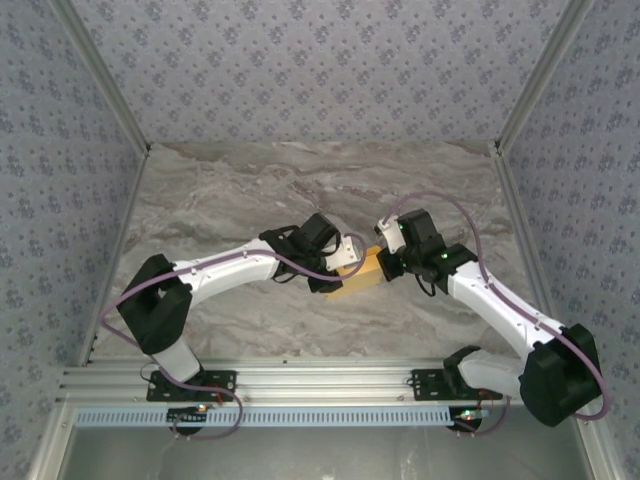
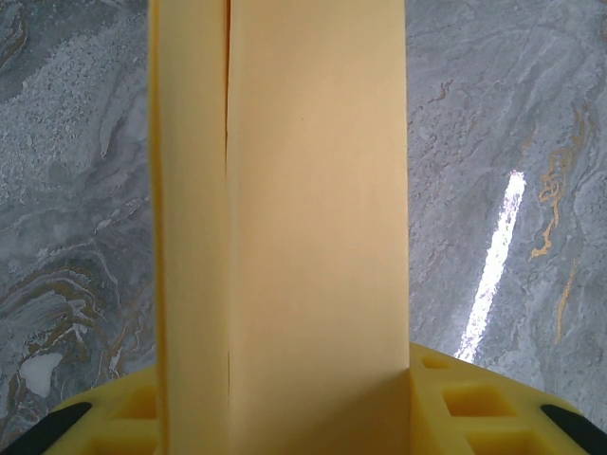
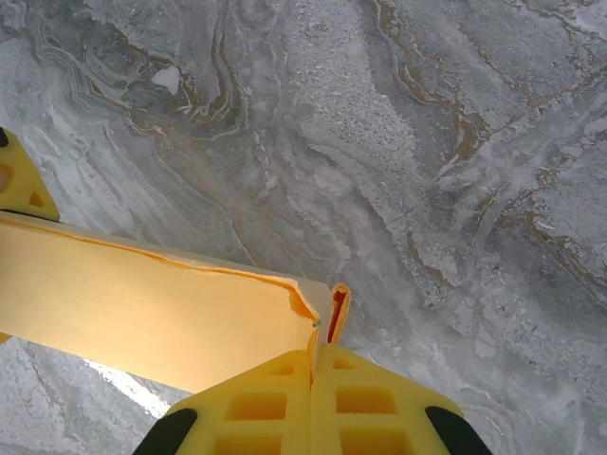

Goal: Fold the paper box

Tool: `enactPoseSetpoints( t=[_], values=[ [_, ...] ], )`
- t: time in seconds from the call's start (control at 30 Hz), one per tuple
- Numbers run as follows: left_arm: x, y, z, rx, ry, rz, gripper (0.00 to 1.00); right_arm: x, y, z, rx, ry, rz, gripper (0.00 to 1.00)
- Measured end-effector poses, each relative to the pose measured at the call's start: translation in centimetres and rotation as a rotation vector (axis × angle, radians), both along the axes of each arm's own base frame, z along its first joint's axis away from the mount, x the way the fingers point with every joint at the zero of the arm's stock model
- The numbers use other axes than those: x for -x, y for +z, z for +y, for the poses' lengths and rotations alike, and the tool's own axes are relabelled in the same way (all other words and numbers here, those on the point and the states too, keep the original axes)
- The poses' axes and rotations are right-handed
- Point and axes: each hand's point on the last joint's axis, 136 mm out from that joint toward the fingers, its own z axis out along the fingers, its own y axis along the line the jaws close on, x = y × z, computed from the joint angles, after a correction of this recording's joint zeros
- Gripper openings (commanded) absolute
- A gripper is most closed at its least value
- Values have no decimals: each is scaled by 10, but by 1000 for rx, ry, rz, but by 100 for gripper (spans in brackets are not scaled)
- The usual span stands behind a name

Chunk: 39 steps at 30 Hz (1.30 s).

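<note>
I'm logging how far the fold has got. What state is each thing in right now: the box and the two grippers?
paper box: partly folded into a long flat sleeve, one lengthwise seam gaping, held between the two grippers.
left gripper: shut on the paper box, one finger against each long side.
right gripper: shut, fingers pressed together and pinching thin card at the box's end.

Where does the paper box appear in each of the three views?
Top external: paper box near the centre.
Left wrist: a tall strip up the middle.
Right wrist: lower left, reaching the bottom centre.
Shared landmark: the grey marble table under it.
</note>
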Motion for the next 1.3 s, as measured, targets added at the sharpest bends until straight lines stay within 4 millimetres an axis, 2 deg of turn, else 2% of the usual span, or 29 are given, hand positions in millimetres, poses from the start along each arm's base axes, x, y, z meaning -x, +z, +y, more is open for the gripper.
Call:
enactPoseSetpoints(
  t=[0.57, 0.97, 1.23, 1.3],
  values=[
    [-1, 0, 0, -1, 5, -1, 32, 2, -2, -1, -4, 9, -39, 0],
    [0, 0, 0, -10, 0, -7, 30, 10, -4, -3, 55, 99, -48, 3],
    [0, 0, 0, -13, 1, -12, 30, 13, -6, 2, 70, 160, -37, 19],
    [1, 0, 0, -17, -3, -18, 30, 16, -5, 2, 70, 177, -38, 27]
  ],
)
